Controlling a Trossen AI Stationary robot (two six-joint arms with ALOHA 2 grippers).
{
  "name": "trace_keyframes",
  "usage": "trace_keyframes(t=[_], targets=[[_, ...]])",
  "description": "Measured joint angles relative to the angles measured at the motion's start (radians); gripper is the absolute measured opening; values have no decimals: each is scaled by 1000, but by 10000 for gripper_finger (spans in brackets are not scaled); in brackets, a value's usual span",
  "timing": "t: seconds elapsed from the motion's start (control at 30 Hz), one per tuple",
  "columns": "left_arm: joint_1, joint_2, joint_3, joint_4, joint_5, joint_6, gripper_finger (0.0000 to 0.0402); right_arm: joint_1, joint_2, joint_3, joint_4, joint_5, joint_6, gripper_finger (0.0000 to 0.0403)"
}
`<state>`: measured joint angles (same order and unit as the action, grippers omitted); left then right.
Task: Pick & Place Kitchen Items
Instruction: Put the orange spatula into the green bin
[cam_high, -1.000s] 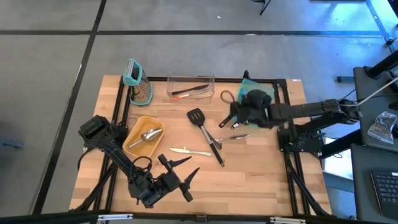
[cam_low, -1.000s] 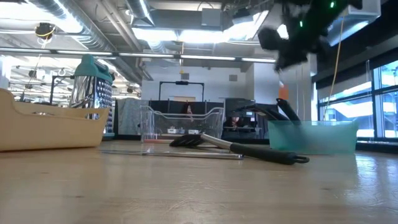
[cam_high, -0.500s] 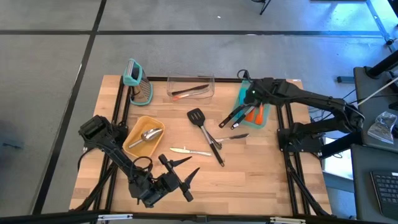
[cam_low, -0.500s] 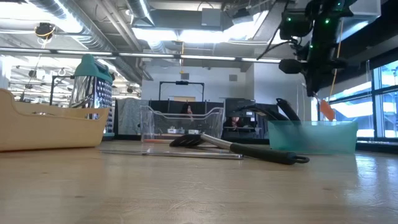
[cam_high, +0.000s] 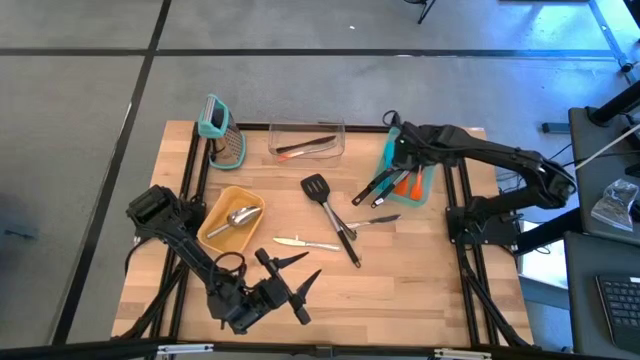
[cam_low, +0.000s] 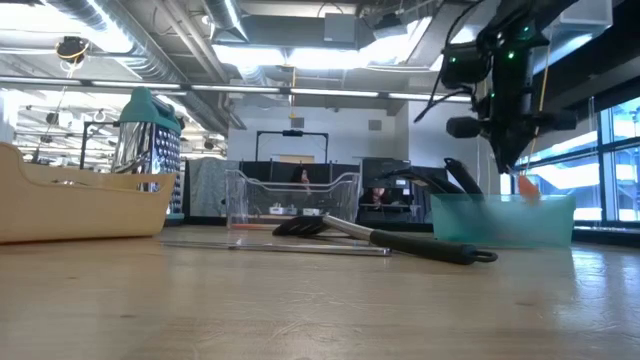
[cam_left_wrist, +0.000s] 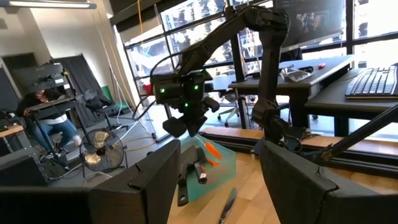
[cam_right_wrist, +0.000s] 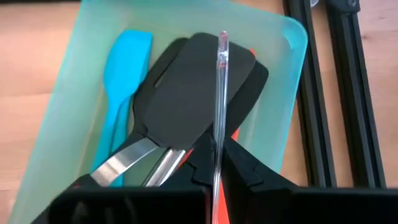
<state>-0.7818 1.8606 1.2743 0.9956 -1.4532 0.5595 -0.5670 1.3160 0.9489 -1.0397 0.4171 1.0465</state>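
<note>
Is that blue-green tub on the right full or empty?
Partly full. The tub holds two black turners, a blue spatula and something orange underneath; several handles stick out over its rim.

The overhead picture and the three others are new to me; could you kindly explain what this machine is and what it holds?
It is a robot with two dark arms at a wooden table. One camera looks straight down, one sits at table-top height, and one rides on each wrist. The right gripper is shut on a thin clear-handled utensil over a teal bin of spatulas and turners. The left gripper waits open, low in the overhead picture. On the table lie a black turner, a yellow tray holding a silver scoop, and a grater.
</note>
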Motion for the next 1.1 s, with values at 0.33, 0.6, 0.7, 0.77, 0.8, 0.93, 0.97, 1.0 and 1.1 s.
trace_keyframes(t=[0.33,0.6,0.7,0.77,0.8,0.93,0.97,1.0,1.1], targets=[[0,0,0,-5,0,1,217,-15,127,0,-47,74,9,10],[0,0,0,-5,0,1,217,-17,258,0,-18,30,8,10],[0,0,0,-5,0,2,217,-24,300,0,9,5,-9,10],[0,0,0,-6,-1,5,217,-28,321,2,15,-8,-12,11],[0,0,0,-8,-1,5,217,-30,326,3,16,-11,-14,14],[0,0,0,-18,-3,4,217,-31,329,3,24,-9,-14,37],[0,0,0,-25,-4,3,217,-33,328,3,27,-7,-14,44],[0,0,0,-29,-4,2,217,-35,326,3,28,-7,-14,51],[0,0,0,-30,-15,3,217,-36,321,2,28,1,-14,71]])
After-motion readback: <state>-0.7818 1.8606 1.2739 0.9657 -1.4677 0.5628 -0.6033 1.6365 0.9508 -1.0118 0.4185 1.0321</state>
